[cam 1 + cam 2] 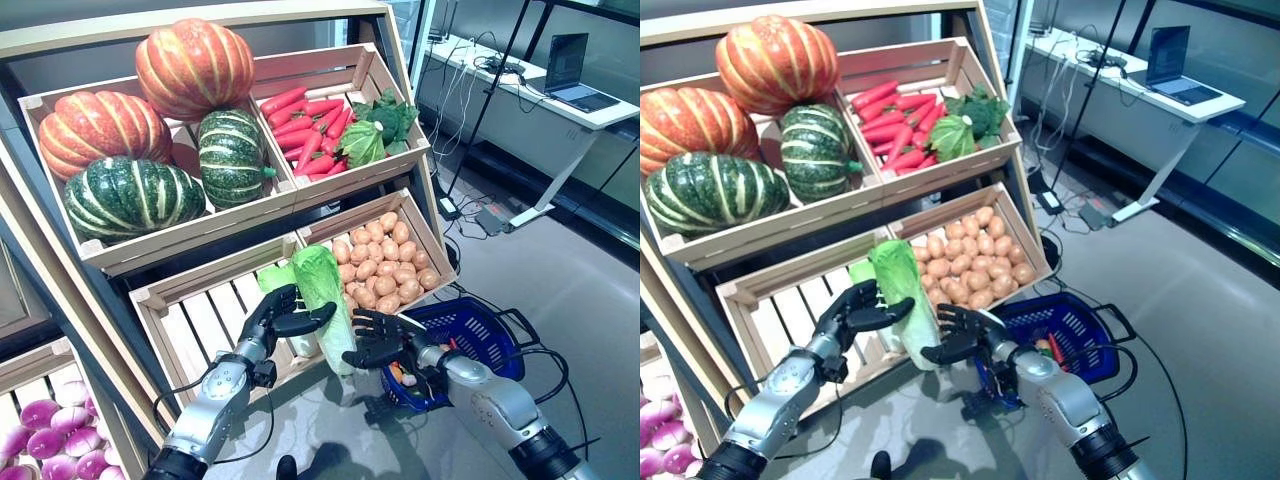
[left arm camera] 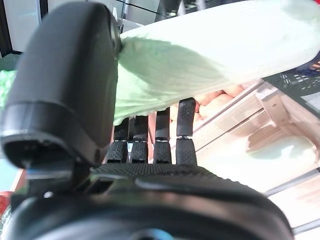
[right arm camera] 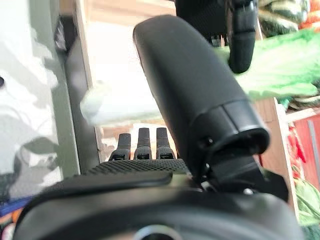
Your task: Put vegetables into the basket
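Observation:
A long pale-green napa cabbage (image 1: pixel 323 292) is held upright in front of the lower slatted crate (image 1: pixel 205 318). My left hand (image 1: pixel 272 320) is shut on its middle, thumb across the front and fingers behind. My right hand (image 1: pixel 380 340) is open, its spread fingers and thumb reaching round the white stem end from the right. In the right wrist view the stem (image 3: pixel 112 102) lies between thumb and fingers. The blue basket (image 1: pixel 487 338) stands on the floor under my right forearm, with some red and orange vegetables in it.
Potatoes (image 1: pixel 382 265) fill the crate right of the cabbage. Above are carrots (image 1: pixel 310 130) with leafy greens (image 1: pixel 375 125), and several pumpkins (image 1: pixel 190 65). Purple turnips (image 1: pixel 50 440) lie at lower left. A desk with a laptop (image 1: pixel 570 75) stands at the far right.

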